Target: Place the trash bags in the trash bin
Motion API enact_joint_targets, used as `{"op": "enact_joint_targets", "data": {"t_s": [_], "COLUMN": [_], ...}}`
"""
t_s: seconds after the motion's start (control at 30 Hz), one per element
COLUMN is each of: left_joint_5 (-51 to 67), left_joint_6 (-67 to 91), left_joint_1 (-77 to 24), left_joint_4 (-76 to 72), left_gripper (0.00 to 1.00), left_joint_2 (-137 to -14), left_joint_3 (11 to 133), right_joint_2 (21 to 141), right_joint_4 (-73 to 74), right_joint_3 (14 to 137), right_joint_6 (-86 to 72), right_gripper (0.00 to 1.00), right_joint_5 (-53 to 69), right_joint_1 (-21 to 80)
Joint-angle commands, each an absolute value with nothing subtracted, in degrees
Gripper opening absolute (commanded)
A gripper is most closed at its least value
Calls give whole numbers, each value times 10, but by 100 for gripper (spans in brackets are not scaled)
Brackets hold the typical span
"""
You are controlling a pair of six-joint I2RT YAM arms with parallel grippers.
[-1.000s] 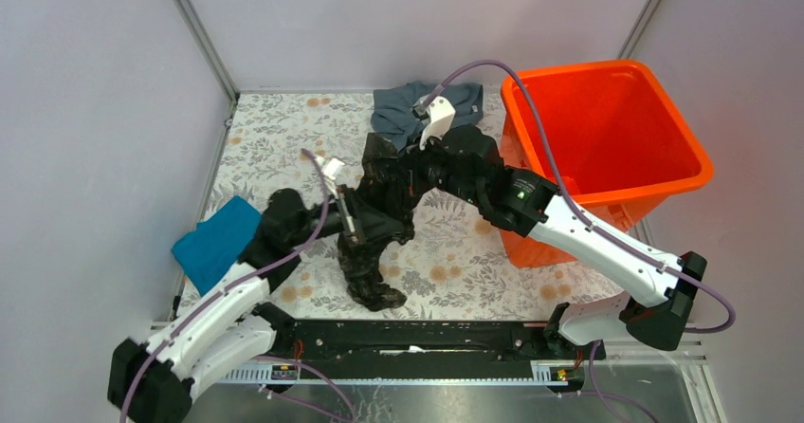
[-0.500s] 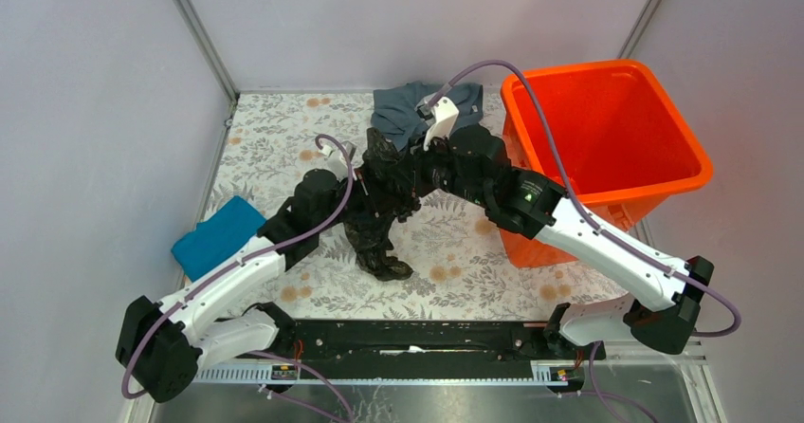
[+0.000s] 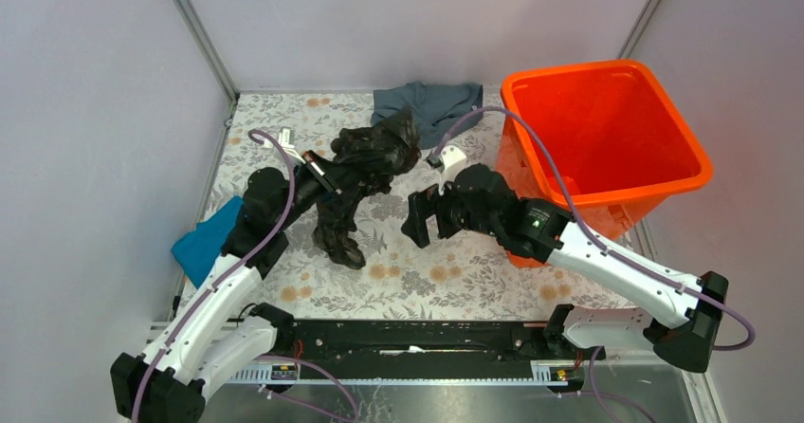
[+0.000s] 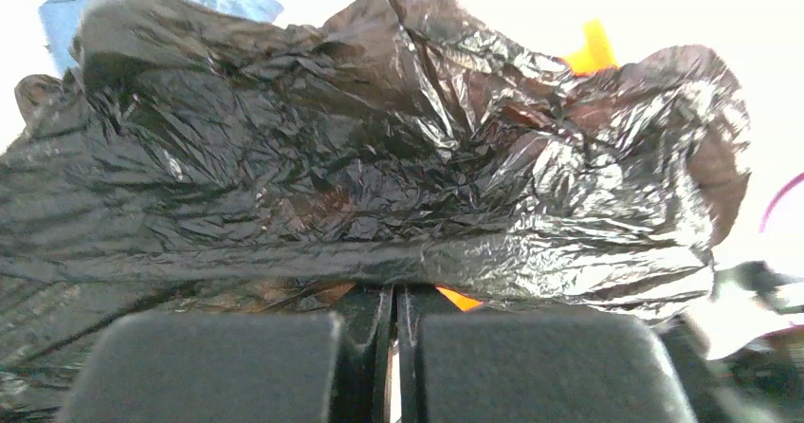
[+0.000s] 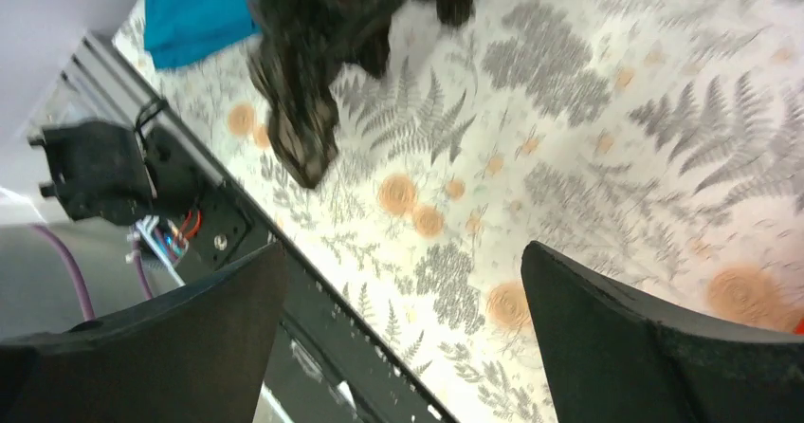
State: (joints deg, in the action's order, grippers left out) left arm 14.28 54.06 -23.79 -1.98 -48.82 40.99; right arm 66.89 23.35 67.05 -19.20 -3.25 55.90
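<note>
The black trash bag (image 3: pixel 374 153) hangs bunched from my left gripper (image 3: pixel 330 174), which is shut on its upper fold; its tail (image 3: pixel 339 243) droops in the air above the table. In the left wrist view the crinkled bag (image 4: pixel 379 157) fills the frame above the closed fingers (image 4: pixel 237 366). My right gripper (image 3: pixel 422 216) stands open and holds nothing, a little right of the bag and apart from it. Its wrist view shows both fingers (image 5: pixel 654 347) spread wide over the floral table, with the bag (image 5: pixel 313 53) at the top. The orange trash bin (image 3: pixel 664 191) stands at the right.
A grey-blue cloth (image 3: pixel 431 101) lies at the back, behind the bag. A teal cloth (image 3: pixel 199 246) lies at the table's left edge, under my left arm. The black rail (image 3: pixel 417 338) runs along the near edge. Grey walls close in the left, back and right.
My left gripper shut on the bag and carried it back and left. My right gripper let go of the bag, opened wide and drew back toward the near side.
</note>
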Motion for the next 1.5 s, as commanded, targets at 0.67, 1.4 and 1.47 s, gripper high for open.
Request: {"op": "enact_joint_targets", "data": {"t_s": [0.67, 1.4, 1.47], "left_joint_5": [248, 357, 389], "left_joint_6": [778, 862, 830], "left_joint_1": [-192, -44, 6], "left_joint_4": [-276, -296, -271], "left_gripper": [0, 0, 3], "left_joint_2": [-448, -500, -527], "left_joint_3": [319, 294, 280], "right_joint_2": [834, 667, 655], "right_joint_4": [-236, -28, -14], "right_joint_3": [476, 402, 396], "right_joint_6": [-442, -197, -187], "right_gripper": [99, 99, 100], "right_joint_5": [-17, -326, -317], "right_joint_1": [709, 716, 703]}}
